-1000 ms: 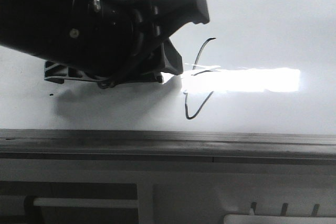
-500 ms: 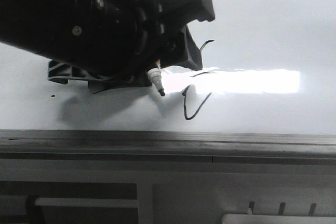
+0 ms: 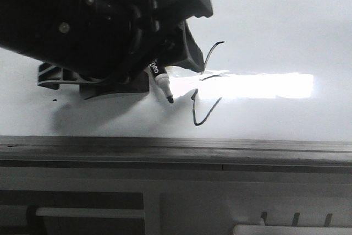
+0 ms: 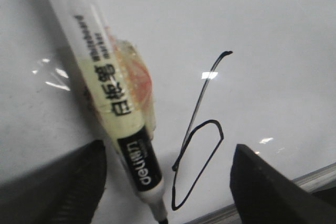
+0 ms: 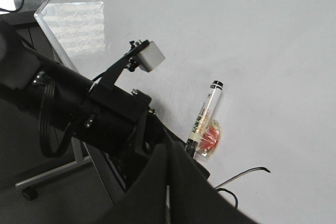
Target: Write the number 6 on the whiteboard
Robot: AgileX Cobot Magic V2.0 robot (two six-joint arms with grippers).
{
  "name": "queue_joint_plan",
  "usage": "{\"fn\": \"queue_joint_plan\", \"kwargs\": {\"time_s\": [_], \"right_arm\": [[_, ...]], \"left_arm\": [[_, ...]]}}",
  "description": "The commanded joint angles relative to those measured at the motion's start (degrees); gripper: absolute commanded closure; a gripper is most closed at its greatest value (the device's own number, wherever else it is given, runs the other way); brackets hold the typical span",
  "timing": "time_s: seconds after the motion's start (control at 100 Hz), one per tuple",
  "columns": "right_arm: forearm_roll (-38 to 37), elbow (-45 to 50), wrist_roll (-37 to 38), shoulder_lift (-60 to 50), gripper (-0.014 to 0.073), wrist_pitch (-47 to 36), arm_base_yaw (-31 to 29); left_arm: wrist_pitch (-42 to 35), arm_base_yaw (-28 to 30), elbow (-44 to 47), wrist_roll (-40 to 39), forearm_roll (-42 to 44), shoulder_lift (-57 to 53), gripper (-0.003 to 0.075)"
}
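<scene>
Black ink, thin and hand-drawn: the number 6 (image 3: 204, 83), a curved stem over an angular pointed loop, lying closed on the large glossy white whiteboard (image 3: 275, 20) near its grey metal frame edge (image 3: 176, 149), partly washed out by a bright glare band in the front view. Seen whole in the left wrist view (image 4: 202, 129), the loop joined back to the stem. Judged complete, or all but; step in hand looks like the left gripper backing off from the laid-down marker. Just beside the loop, tip apart from the line and lying on the surface, a white-barrelled whiteboard marker (image 4: 113, 103) with a black collar and a lump of clear tape. Open around that marker, the left gripper (image 3: 165, 75). Next move, by this reading: draw the empty left gripper clear without smearing the wet line. Right gripper shown only by its dark fingers, low in its wrist view. No containers in sight.
</scene>
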Motion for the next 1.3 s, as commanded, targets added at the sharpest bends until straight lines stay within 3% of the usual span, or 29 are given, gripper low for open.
{"fn": "queue_joint_plan", "kwargs": {"time_s": [0.0,0.25,0.39,0.51,0.72,0.85,1.0,1.29], "right_arm": [[1.8,-1.5,0.0,-0.2,0.0657,-2.6,-0.3],[1.8,-1.5,0.0,-0.2,0.0657,-2.6,-0.3],[1.8,-1.5,0.0,-2.2,0.0657,-1.7,-0.3],[-0.7,-1.3,0.0,-6.2,0.0657,0.3,-0.3],[-2.4,5.9,0.0,-16.0,0.0657,-6.9,-0.4],[-2.5,14.1,0.0,-23.7,0.0657,-13.4,-0.4],[-2.2,18.9,0.0,-31.0,0.0657,-13.2,-0.4],[-2.2,20.0,0.0,-34.0,0.0657,-13.4,-0.4]], "left_arm": [[-7.2,2.7,1.1,1.4,-3.6,-1.0,0.0181],[-6.3,1.4,1.1,3.5,-0.9,-8.3,0.0183],[-3.3,0.2,1.1,11.9,-0.9,-15.0,0.0204],[1.2,-0.2,2.5,22.9,-0.9,-24.3,0.0348],[5.6,-0.2,10.2,32.8,-0.9,-43.5,0.0736],[8.1,-0.2,16.0,33.8,-0.7,-53.5,0.0739],[8.7,-0.2,21.2,33.8,-0.7,-62.0,0.0739],[8.6,-0.2,25.3,33.8,-0.7,-65.6,0.0739]]}}
